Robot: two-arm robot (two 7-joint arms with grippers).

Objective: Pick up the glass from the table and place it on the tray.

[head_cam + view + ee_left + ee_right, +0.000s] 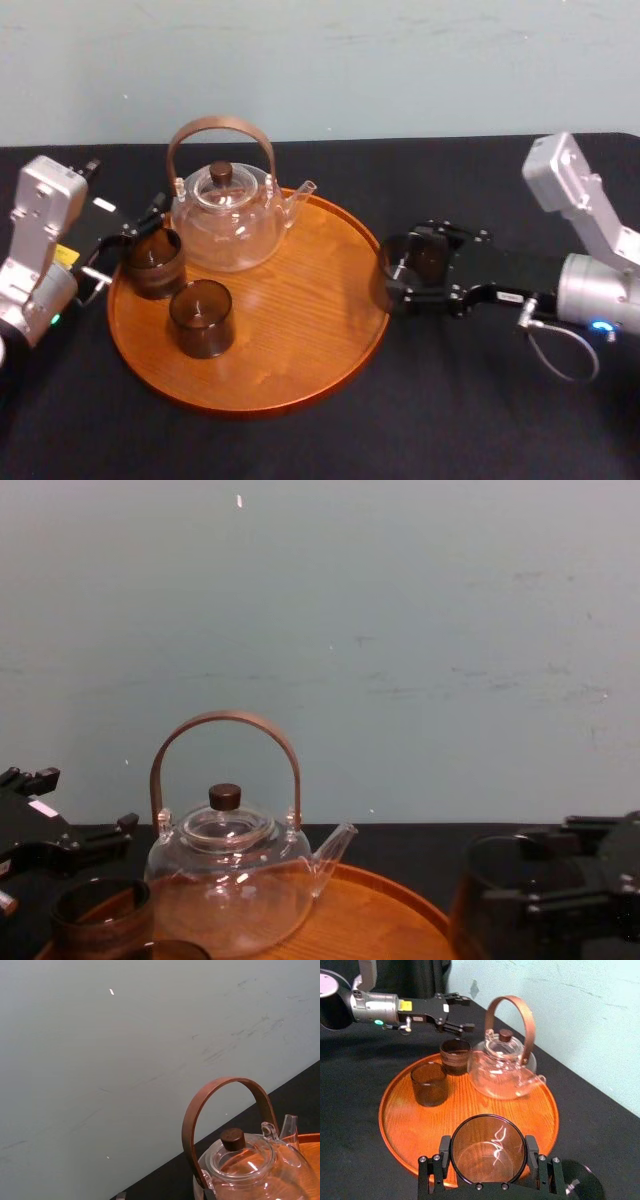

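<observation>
Black surface (480, 400), carrying a large round orange-brown wooden tray (290, 350) with a low rim. At the tray's back stands a clear glass teapot (225, 215) with a bent brown handle.

Right tool (415, 268): clamped on a dark smoked drinking glass (488, 1149) at the tray's right rim. We judge the pick done; carrying inward and setting down are left.

Left tool (462, 1011): fingers apart, just behind the back-left of two like glasses (153, 262) and (202, 318) already on the tray, gripping neither.

From the head view we read the held glass as mostly outside the rim. The right wrist view shows a finger on each side of it and the rim beneath. It hangs clear of the surface.
</observation>
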